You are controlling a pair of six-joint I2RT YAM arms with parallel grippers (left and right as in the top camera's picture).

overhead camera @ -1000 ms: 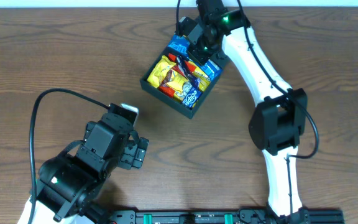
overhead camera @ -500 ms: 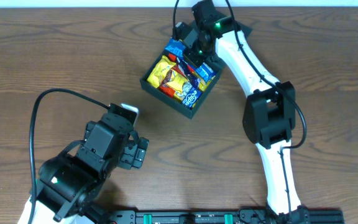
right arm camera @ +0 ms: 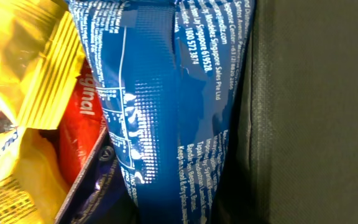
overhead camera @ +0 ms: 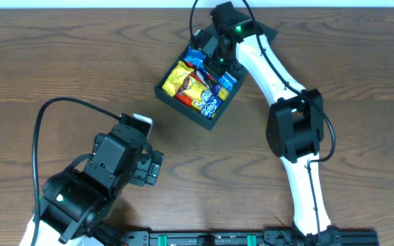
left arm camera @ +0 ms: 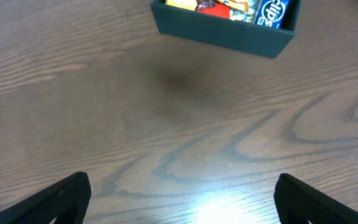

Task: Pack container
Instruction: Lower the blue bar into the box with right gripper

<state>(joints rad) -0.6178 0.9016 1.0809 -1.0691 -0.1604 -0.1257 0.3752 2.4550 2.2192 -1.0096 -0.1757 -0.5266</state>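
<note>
on the brown wooden table (overhead camera: 60, 61), the dark teal square cardboard container (overhead camera: 183, 109) holds snack packets (overhead camera: 187, 82). right gripper (overhead camera: 219, 61) over it: finger state cannot be told. left gripper (left arm camera: 182, 199): fingers apart.

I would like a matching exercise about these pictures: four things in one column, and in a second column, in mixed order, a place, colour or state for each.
Column one
1. container
2. yellow packet
3. left claw
4. right claw

Column two
A. open, holding nothing
B. lies loose inside the container
C. dark teal, with square walls
D. at the container's far corner, open or shut not visible

Pairs: 1-C, 2-B, 3-A, 4-D
</note>
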